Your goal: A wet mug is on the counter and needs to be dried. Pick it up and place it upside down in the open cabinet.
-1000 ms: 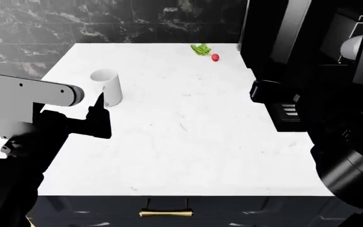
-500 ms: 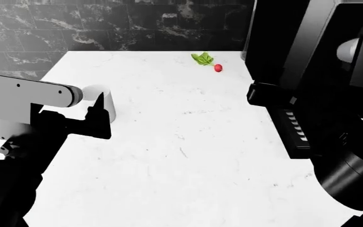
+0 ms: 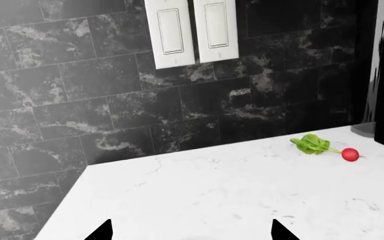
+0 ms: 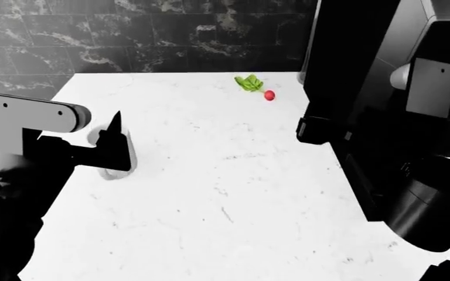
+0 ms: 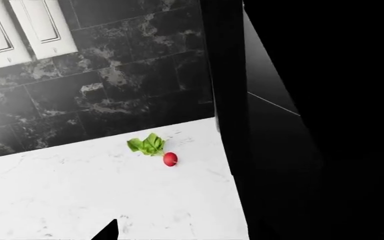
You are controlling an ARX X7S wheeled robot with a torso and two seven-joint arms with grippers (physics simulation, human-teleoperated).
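Note:
The white mug (image 4: 130, 157) stands upright on the white counter (image 4: 225, 193), at its left side. My left gripper (image 4: 114, 140) is open and still above and short of the mug, and its black fingers hide most of the mug. In the left wrist view the fingertips (image 3: 102, 232) stand wide apart over the counter (image 3: 232, 190), with only a faint grey arc at the frame edge between them. My right gripper (image 4: 316, 126) hangs open over the counter's right edge with nothing in it. Only one of its fingertips (image 5: 109, 232) shows against the counter. A tall black unit (image 4: 350, 52) stands at the right. I cannot tell whether it is the open cabinet.
A red radish (image 4: 269, 95) with green leaves (image 4: 248, 82) lies near the back of the counter, beside the black unit; the radish (image 5: 170, 159) also shows in the right wrist view. Black marble wall tiles (image 4: 131, 35) with two white switches (image 3: 188, 32) run behind.
The head view has moved forward over the counter, and the drawer front has left the frame. My left gripper now sits nearer the mug and covers more of it.

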